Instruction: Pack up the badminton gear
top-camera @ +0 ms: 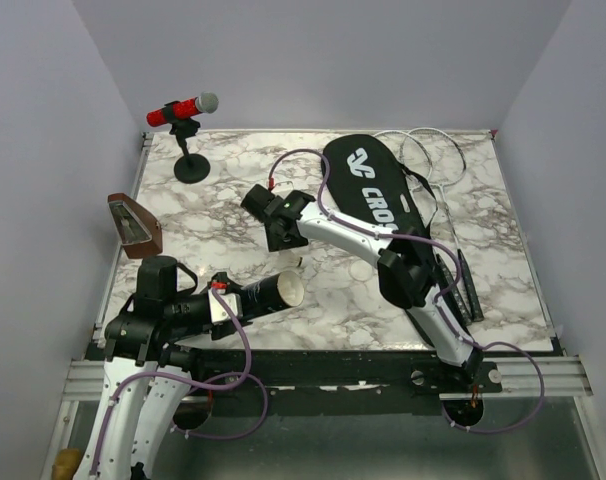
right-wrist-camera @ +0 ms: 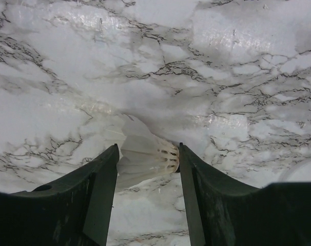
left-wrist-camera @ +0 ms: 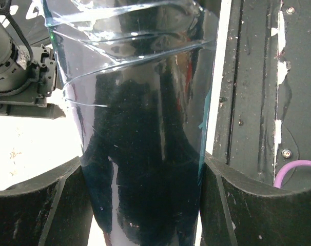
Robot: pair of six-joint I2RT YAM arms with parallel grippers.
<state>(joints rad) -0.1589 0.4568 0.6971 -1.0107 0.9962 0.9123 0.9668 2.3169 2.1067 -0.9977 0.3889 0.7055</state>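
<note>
My left gripper (top-camera: 221,305) (left-wrist-camera: 142,205) is shut on the long black tube (top-camera: 268,295) (left-wrist-camera: 145,128). The tube is held well above the table's near left part, its open end (top-camera: 292,289) pointing right. In the right wrist view a white feathered shuttlecock (right-wrist-camera: 142,154) lies on its side on the marble below the fingers of my right gripper (right-wrist-camera: 148,148) (top-camera: 283,238). Its cork end is below the right finger and its feathers are below the left finger. The black bag (top-camera: 378,190) lettered "CRO…" lies at the back right, with the thin-framed rackets (top-camera: 445,165) beside it.
A red microphone on a black stand (top-camera: 186,125) is at the back left. A brown wedge-shaped object (top-camera: 135,225) sits at the left edge of the marble table (top-camera: 213,215). Dark racket handles (top-camera: 467,285) lie near the right arm's elbow.
</note>
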